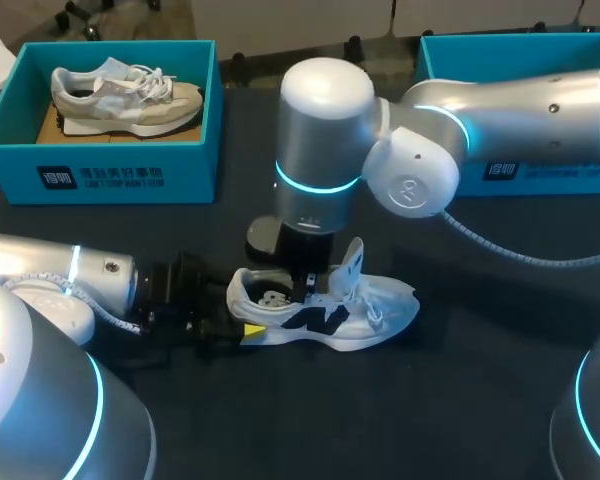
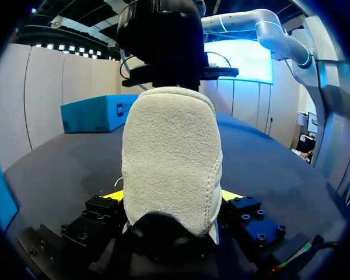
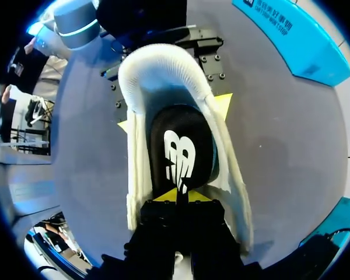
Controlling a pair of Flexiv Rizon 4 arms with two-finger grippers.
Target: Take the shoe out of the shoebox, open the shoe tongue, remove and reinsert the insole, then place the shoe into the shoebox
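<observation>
Shoe (image 1: 365,312) heel clamped by left pincer (image 2: 174,197); right pincer (image 3: 179,197) at insole (image 3: 181,146), grip cannot tell. Risk: upward pull wrenches heel from clamp.

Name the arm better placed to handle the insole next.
Right. The right gripper sits over the opening of the shoe, at the black insole; the left gripper is clamped on the heel, steadying it.

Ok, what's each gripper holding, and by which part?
The left gripper holds the white shoe by its heel; the right gripper pinches the black insole near its logo.
</observation>
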